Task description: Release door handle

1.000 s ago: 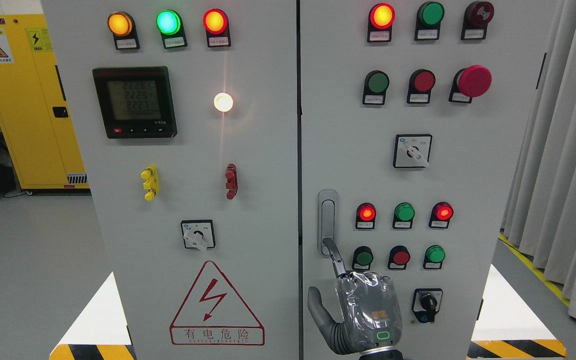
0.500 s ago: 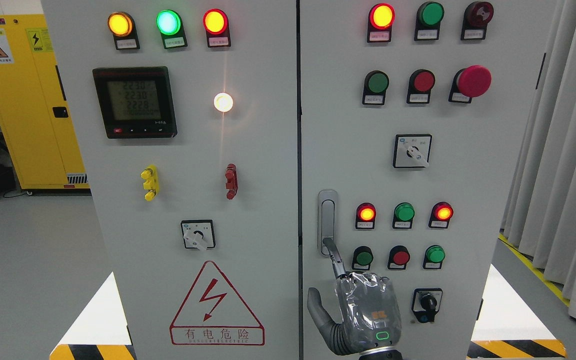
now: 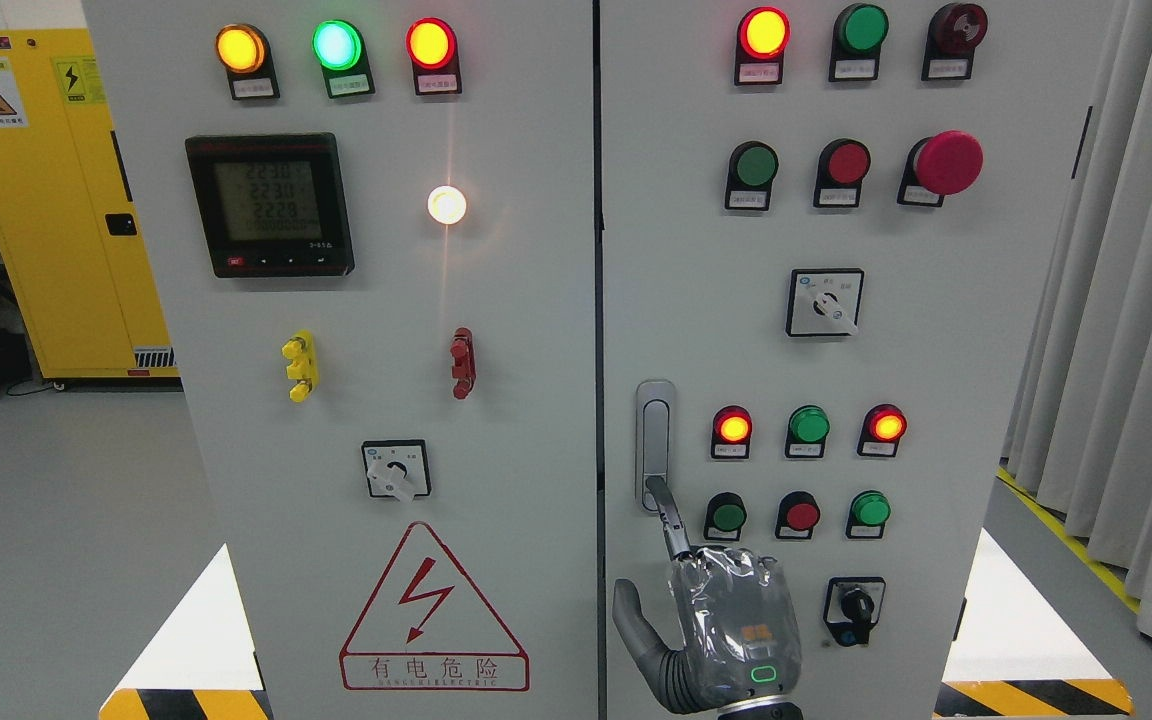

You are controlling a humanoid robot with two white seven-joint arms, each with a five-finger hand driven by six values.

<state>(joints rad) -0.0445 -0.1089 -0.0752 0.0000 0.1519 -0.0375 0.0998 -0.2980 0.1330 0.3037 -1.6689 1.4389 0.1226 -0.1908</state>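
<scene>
Item: door handle (image 3: 655, 440), silver, recessed and upright, set at the left edge of the right cabinet door (image 3: 936, 330), just right of the seam between the two doors.

Right hand (image 3: 726, 630): seen below the door handle, entering at the bottom edge, wrapped in clear plastic film. One finger (image 3: 671, 520) is extended upward, its tip touching the lower end of the door handle. The thumb (image 3: 631, 615) is spread out to the left, apart from the door handle. The other fingers are hidden behind the back of the hand; whether they are curled cannot be told. Nothing is seen to be grasped.

To the right of the door handle: two rows of round red and green indicator lamps (image 3: 809, 425). Above and to the right: a rotary selector switch (image 3: 824, 302) and a red mushroom button (image 3: 948, 162). Below and to the right: a black key switch (image 3: 854, 610).

To the left of the door handle, on the left door: a digital meter (image 3: 269, 205), yellow terminals (image 3: 300, 366), red terminals (image 3: 462, 362) and a red triangular warning sign (image 3: 433, 610).
</scene>
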